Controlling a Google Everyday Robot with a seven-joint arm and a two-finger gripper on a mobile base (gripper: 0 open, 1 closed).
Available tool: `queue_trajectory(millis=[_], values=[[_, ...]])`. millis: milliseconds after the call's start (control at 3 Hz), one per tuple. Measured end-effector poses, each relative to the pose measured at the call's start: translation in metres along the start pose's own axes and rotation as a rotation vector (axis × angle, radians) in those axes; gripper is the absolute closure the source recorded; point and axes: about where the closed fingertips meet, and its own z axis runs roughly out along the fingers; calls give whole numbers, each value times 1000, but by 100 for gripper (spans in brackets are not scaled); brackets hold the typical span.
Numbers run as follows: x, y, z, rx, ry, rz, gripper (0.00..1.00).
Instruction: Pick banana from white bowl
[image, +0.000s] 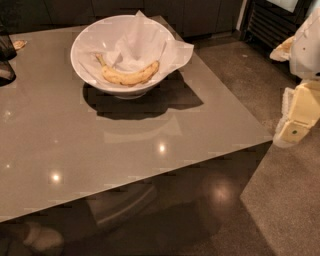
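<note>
The white bowl (84, 65) stands at the far middle of the grey table (100, 150), lined with crumpled white paper (137, 42) that hangs over its right rim. The yellow banana (129, 76) lies in the bowl's front part, curved, with its stem pointing up to the left. My gripper (299, 116) shows as a cream-coloured part at the right edge of the camera view, off the table and well to the right of the bowl, holding nothing that I can see.
A dark object (6, 57) stands at the table's left edge with a small pale scrap (19, 44) beside it. Dark cabinets run along the back. A dark slatted unit (270, 22) stands at the back right. The table's right corner (267, 134) juts toward my arm.
</note>
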Motion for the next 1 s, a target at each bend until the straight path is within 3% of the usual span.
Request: queue_trajectory(millis=[333, 1000], values=[[-1, -1, -1, 5, 0, -2, 0], [-50, -45, -3, 3, 18, -106, 0]])
